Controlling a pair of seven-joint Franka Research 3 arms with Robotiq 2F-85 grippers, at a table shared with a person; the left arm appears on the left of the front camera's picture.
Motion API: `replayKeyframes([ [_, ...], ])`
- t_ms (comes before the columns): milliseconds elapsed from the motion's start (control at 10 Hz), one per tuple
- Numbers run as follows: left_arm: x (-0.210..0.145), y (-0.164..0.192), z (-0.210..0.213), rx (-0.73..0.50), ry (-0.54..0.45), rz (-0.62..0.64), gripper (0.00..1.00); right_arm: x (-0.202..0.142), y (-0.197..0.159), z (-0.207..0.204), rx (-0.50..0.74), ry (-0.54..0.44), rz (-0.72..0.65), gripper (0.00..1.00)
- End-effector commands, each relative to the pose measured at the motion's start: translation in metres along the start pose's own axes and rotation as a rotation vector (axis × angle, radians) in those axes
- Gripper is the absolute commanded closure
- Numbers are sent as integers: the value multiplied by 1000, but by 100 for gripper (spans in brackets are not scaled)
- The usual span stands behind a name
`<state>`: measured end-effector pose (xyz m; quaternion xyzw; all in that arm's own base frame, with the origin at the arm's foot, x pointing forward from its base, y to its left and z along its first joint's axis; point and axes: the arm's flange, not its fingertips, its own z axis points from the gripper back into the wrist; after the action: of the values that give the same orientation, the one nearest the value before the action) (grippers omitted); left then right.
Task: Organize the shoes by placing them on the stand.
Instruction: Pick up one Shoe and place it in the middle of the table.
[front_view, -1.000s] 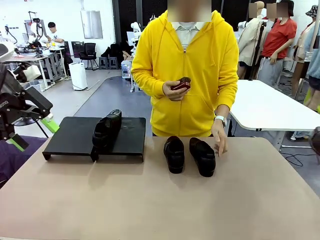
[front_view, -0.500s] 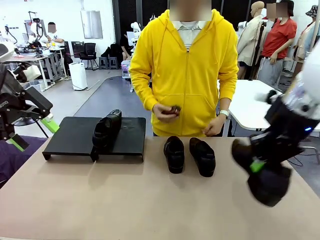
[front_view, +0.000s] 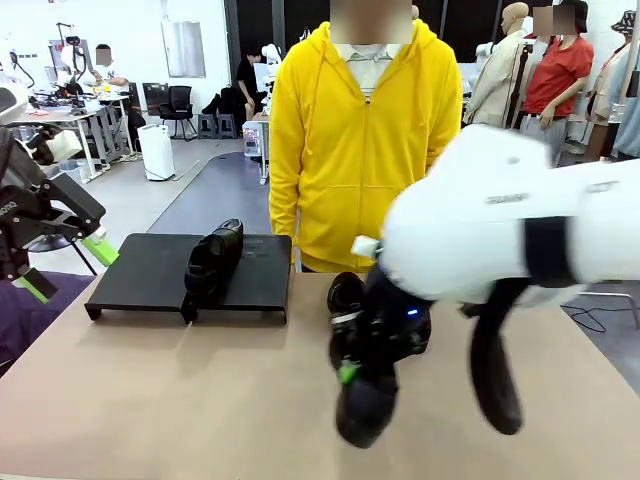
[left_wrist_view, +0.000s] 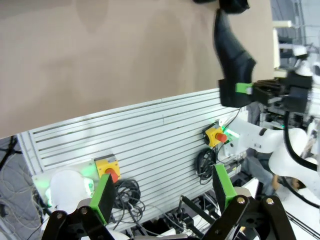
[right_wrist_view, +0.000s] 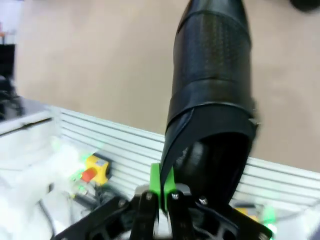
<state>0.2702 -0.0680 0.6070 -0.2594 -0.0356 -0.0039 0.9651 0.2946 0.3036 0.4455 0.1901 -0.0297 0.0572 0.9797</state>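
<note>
A black glossy shoe (front_view: 365, 412) hangs toe-down above the table's front middle, and my right gripper (front_view: 348, 374) is shut on its heel rim. In the right wrist view the fingers (right_wrist_view: 156, 181) pinch the rim of that shoe (right_wrist_view: 212, 95). A second shoe (front_view: 213, 258) lies on the low black stand (front_view: 150, 272), near the seam between its two platforms. A third shoe (front_view: 345, 290) sits on the table behind the right gripper, partly hidden. My left gripper (front_view: 68, 268) hovers open off the table's left edge. Past its empty fingers (left_wrist_view: 103, 198), the held shoe (left_wrist_view: 231, 49) is in sight.
A person in a yellow hoodie (front_view: 365, 150) stands at the far side of the tan table (front_view: 180, 390). My white right arm (front_view: 500, 230) covers the table's right half. Below the table's near edge are a slatted panel (left_wrist_view: 150, 135) and red stop buttons (left_wrist_view: 216, 136).
My right arm has swung in from the right with the shoe, now hanging over the table's front middle. The person's hands have left the table and are hidden. The left arm has not moved.
</note>
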Motion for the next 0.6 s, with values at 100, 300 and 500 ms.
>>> replayKeyframes([
  [100,-1,2,2,0,1,-11,0,47,28,-46,12,58,163,100],
  [300,-1,2,2,0,1,-11,0,62,22,-60,-7,5,143,100],
  [500,-1,2,2,0,1,-11,0,36,27,-59,16,81,133,100],
])
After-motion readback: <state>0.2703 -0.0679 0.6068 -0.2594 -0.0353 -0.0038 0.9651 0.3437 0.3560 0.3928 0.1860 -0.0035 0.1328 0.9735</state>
